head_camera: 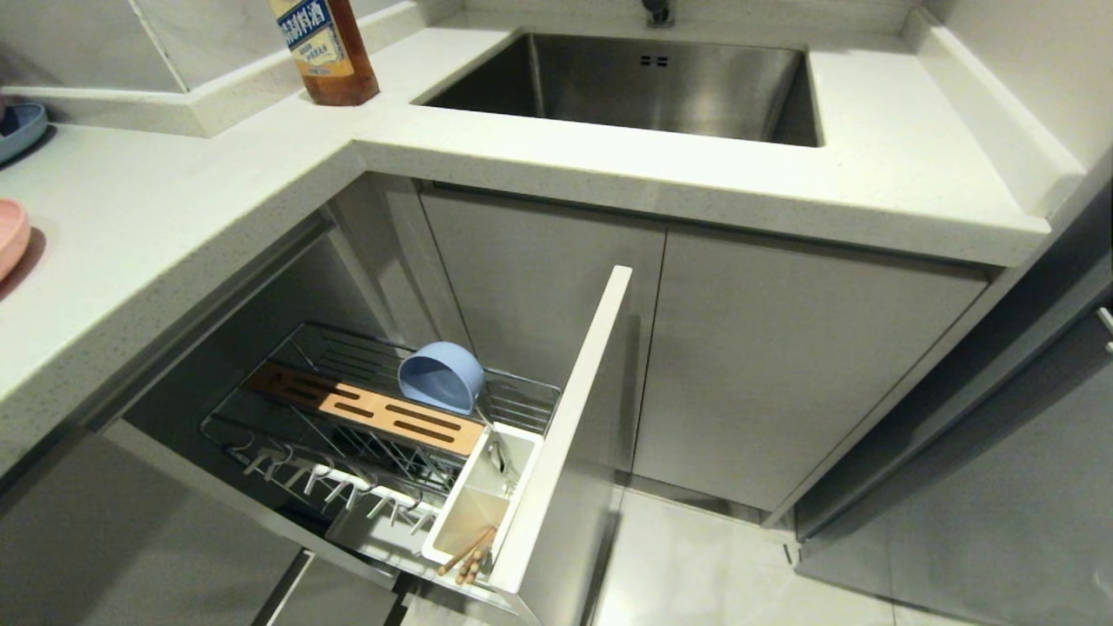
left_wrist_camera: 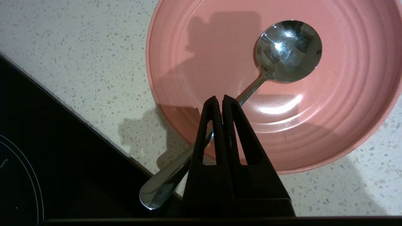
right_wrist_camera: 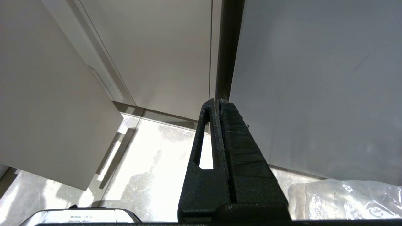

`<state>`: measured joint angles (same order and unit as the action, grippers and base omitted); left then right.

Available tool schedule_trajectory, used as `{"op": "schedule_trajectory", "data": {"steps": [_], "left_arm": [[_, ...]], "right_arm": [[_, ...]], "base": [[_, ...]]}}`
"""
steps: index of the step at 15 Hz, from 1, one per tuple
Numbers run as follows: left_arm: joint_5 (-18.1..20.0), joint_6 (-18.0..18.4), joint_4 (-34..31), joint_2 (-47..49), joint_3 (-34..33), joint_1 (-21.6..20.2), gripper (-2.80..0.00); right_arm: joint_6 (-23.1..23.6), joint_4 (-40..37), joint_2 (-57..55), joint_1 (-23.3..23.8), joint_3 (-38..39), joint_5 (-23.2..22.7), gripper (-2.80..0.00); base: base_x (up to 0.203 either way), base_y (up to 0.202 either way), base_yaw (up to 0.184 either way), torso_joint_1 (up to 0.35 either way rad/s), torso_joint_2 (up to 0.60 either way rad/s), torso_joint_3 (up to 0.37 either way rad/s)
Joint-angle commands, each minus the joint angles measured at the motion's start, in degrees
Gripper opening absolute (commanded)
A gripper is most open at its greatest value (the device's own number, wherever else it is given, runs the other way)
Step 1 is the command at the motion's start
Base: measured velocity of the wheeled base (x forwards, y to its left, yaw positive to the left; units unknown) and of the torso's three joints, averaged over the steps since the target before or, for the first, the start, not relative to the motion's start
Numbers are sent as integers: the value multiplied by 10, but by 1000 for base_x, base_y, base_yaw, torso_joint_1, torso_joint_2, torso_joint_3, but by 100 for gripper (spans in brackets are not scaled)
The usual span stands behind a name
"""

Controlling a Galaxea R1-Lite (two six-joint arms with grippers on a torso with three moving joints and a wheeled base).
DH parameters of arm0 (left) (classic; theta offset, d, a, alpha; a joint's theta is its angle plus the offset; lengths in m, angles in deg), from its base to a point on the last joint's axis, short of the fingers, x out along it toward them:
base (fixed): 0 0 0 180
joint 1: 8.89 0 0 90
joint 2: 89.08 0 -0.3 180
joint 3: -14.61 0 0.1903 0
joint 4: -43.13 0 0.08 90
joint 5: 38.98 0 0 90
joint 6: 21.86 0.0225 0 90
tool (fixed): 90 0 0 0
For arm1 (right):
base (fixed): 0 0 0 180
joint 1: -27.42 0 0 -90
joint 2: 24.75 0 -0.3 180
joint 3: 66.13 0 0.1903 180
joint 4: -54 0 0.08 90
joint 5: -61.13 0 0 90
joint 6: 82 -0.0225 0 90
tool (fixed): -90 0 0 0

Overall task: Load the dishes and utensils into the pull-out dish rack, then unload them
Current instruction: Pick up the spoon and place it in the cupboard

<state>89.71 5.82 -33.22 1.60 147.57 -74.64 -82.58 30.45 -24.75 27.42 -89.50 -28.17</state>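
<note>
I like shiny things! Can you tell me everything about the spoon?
The spoon is shiny silver metal with a round bowl that mirrors the lights and a slim long handle flaring at its end. The left tool is shut above its handle. Its bowl faces up over the pink plate, and the handle reaches past the plate's rim above the speckled counter. I cannot tell if it touches the plate.
</note>
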Motion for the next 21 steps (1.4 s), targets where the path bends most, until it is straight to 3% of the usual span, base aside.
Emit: {"op": "schedule_trajectory", "data": {"steps": [1,5,7,13,21], "left_arm": [[3,2,-3,5,-1,-1,-280],[4,34,-12,14,-9,-1,-280],[10,40,-12,15,-10,-1,0],[26,50,-48,11,-17,-2,0],[26,51,-49,43,-21,9,0]], "right_arm": [[0,0,0,-1,1,0,-280],[0,0,0,0,1,0,-280],[0,0,0,-1,1,0,-280],[0,0,0,0,1,0,-280],[0,0,0,-1,1,0,-280]], "base": [[0,0,0,0,0,0],[0,0,0,0,0,0],[0,0,0,0,0,0],[0,0,0,0,0,0],[0,0,0,0,0,0]]}}
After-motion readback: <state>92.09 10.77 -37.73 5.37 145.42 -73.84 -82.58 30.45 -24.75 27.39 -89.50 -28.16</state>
